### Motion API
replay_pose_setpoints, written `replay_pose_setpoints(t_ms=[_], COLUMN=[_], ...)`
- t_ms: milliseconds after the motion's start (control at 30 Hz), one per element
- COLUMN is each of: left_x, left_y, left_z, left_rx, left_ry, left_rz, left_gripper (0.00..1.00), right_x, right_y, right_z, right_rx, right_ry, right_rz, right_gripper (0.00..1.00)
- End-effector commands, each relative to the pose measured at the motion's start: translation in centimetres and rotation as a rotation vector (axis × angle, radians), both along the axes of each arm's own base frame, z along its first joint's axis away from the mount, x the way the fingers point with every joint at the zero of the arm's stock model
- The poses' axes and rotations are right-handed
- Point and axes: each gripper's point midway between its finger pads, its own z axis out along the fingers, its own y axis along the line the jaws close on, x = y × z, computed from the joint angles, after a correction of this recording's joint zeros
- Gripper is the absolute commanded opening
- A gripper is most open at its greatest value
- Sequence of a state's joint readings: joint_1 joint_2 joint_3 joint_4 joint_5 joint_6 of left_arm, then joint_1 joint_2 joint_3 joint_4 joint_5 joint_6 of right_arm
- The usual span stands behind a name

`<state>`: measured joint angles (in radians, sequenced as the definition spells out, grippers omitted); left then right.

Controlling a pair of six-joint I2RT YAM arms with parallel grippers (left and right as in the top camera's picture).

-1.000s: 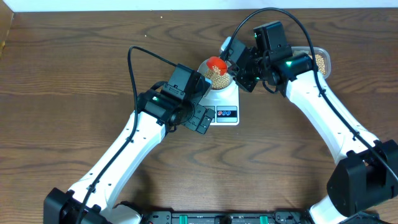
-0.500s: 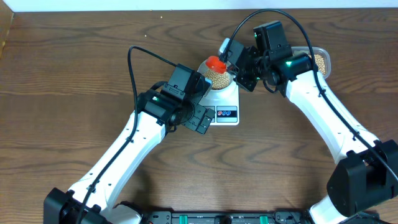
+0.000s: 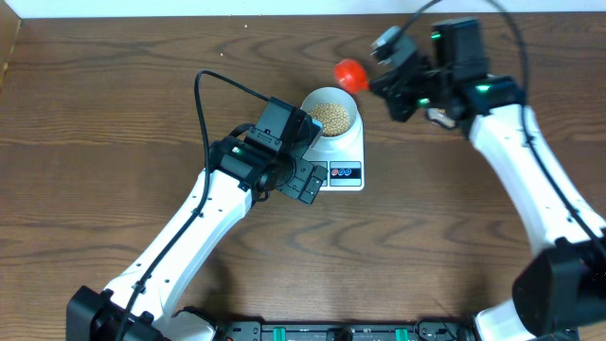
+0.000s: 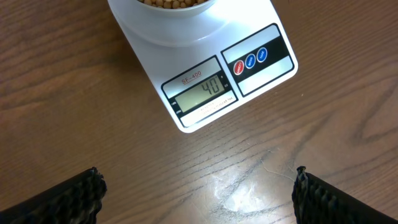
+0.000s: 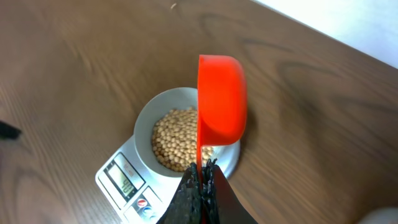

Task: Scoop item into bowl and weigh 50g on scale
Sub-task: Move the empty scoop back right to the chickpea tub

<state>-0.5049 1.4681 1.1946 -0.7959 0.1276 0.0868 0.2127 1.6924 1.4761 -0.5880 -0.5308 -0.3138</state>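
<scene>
The pale bowl [image 3: 317,96] stands on the white scale [image 3: 347,149] and holds tan beans [image 3: 331,116]. In the left wrist view the scale [image 4: 186,56] has a display [image 4: 205,92] that reads 40, and the bowl's base [image 4: 174,15] shows at the top. My right gripper [image 3: 377,78] is shut on the handle of a red scoop [image 3: 350,72], held to the back right of the bowl. In the right wrist view the gripper [image 5: 200,177] holds the scoop [image 5: 221,106] on its side above the bowl [image 5: 146,118] of beans [image 5: 177,140]. My left gripper [image 3: 303,182] [image 4: 199,199] is open over bare table at the scale's front.
The brown wooden table [image 3: 114,114] runs out on all sides. The scale's red and blue buttons [image 4: 250,60] face my left gripper. A pale wall edge [image 3: 189,8] runs along the table's back. The right arm [image 3: 530,180] crosses the right side.
My right gripper has lifted the red scoop off the bowl and swung it to the back right. The right arm has shifted right. The left arm has not moved.
</scene>
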Motion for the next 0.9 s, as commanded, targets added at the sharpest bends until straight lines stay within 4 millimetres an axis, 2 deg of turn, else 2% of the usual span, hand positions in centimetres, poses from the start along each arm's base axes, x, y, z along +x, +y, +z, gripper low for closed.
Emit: replay_pose_setpoints(t_ms=[0, 233, 400, 500, 700, 867], left_x=[0.2, 0.2, 0.2, 0.2, 0.2, 0.2], left_y=[0.3, 0.3, 0.3, 0.3, 0.3, 0.3], left_z=[0.3, 0.3, 0.3, 0.3, 0.3, 0.3], left_rx=[0.009, 0.009, 0.009, 0.009, 0.009, 0.009], left_ry=[-0.016, -0.016, -0.016, -0.016, -0.016, -0.016], left_rz=[-0.007, -0.007, -0.007, -0.007, -0.007, -0.007], left_gripper=[0.98, 0.98, 0.98, 0.98, 0.98, 0.98], right_x=[-0.4, -0.3, -0.6, -0.8, -0.6, -0.2], right_y=[-2.8, -9.8, -17.0, -19.5, -21.5, -21.5], right_z=[2.8, 0.9, -1.5, -2.0, -1.9, -1.7], right_rx=[0.109, 0.074, -0.080, -0.131, -0.144, -0.139], right_ry=[0.053, 0.169, 0.241, 0.247, 0.230, 0.214], right_rz=[-0.116, -0.334, -0.615, -0.693, -0.745, -0.747], right_gripper=[0.01, 0.01, 0.01, 0.01, 0.01, 0.01])
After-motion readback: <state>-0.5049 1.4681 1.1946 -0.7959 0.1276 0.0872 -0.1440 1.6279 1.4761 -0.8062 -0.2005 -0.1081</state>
